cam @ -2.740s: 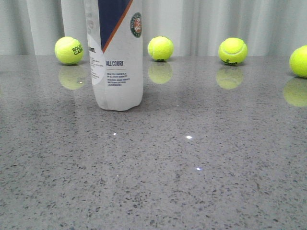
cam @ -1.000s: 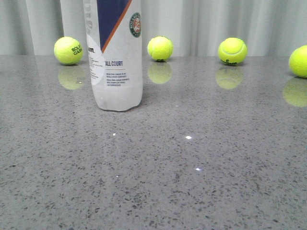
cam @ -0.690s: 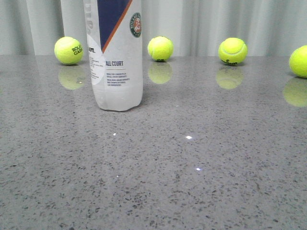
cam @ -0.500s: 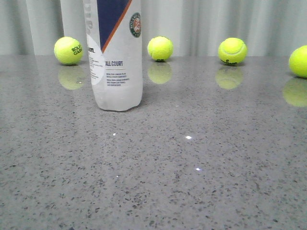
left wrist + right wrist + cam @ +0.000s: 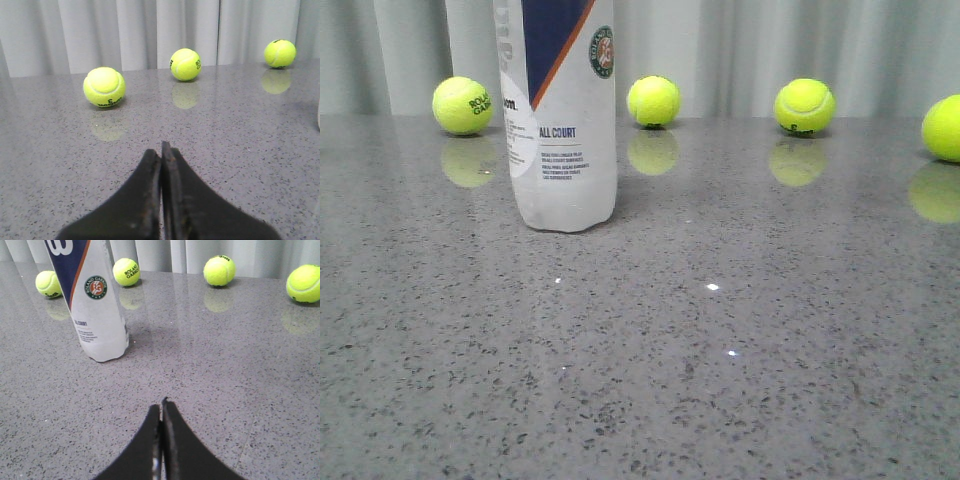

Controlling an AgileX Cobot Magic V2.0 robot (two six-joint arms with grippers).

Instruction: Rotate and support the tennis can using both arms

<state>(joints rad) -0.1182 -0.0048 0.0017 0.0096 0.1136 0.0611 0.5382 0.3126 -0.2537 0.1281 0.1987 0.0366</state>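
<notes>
The tennis can (image 5: 560, 120) stands upright on the grey speckled table, left of centre in the front view, with its navy panel, orange stripe, round badge and "ALL COURT" text facing me. It also shows in the right wrist view (image 5: 92, 300), well ahead of my right gripper (image 5: 161, 407), which is shut and empty. My left gripper (image 5: 161, 149) is shut and empty over bare table; only a sliver of the can (image 5: 318, 112) shows at that view's edge. Neither arm appears in the front view.
Several yellow-green tennis balls lie along the table's back by the white curtain: one (image 5: 463, 105) behind the can's left, one (image 5: 654, 101) behind its right, one (image 5: 805, 106) further right, one (image 5: 944, 127) at the right edge.
</notes>
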